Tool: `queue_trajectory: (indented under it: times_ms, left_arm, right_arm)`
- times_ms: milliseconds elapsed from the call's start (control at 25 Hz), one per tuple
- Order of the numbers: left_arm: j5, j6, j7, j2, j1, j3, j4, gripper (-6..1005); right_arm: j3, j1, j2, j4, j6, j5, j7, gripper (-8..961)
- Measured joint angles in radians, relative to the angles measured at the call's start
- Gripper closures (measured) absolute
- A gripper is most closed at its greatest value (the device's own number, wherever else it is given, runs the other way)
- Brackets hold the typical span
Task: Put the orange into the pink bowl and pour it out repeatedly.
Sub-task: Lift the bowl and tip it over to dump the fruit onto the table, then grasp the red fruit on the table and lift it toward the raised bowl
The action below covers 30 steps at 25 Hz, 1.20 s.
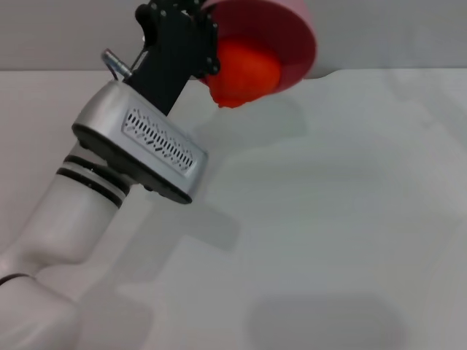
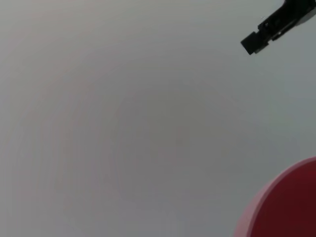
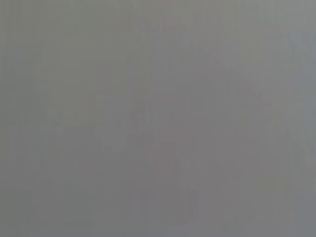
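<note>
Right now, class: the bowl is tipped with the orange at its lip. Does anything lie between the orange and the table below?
Nothing visible does. The left gripper holds the pink bowl tipped; the orange sits at its rim above bare white table.

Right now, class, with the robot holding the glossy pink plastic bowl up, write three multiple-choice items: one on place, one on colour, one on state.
1. Where is the small red-orange fruit?
A. On the white table
B. At the tipped bowl's mouth
C. In the right gripper

2. What colour is the round glossy plastic bowl?
A. Pink
B. Blue
C. Green

3. How is the bowl held?
A. Upright on the table
B. Upside down on the table
C. Lifted and tilted by the left gripper

Answers: B, the fruit sits at the bowl's lower rim; A, both views show it pink; C, its opening faces sideways above the white table.
</note>
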Motion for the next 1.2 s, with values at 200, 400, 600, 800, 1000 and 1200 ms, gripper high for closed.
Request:
queue_trajectory:
  times_ms: [200,400,600,800,1000,1200]
  left_arm:
    - [-0.023,-0.098,0.038,0.000,0.013,0.024,-0.017,957]
    - [-0.032,-0.194,0.050,0.002,0.029,0.034,-0.022,957]
    - [-0.043,-0.241,0.055,0.002,0.026,0.038,-0.029,957]
    - [-0.079,-0.221,0.028,0.003,-0.005,0.037,-0.041,956]
    - [-0.145,-0.073,-0.206,0.014,-0.060,-0.034,-0.034,956]
    - [-0.142,0.235,-0.436,0.017,-0.124,-0.178,-0.022,956]
  right_arm:
    - [0.000,0.014,0.000,-0.002,-0.001,0.000,-0.005,474]
    - [0.000,0.028,-0.002,-0.002,0.002,0.000,-0.014,473]
    - [0.000,0.039,-0.004,-0.002,0.008,-0.006,-0.016,471]
    - [0.000,0.045,-0.005,0.000,0.019,-0.007,-0.032,469]
    - [0.000,0.045,-0.009,0.016,0.047,-0.007,-0.035,468]
    - [0.000,0.030,-0.019,0.040,0.050,-0.002,-0.035,466]
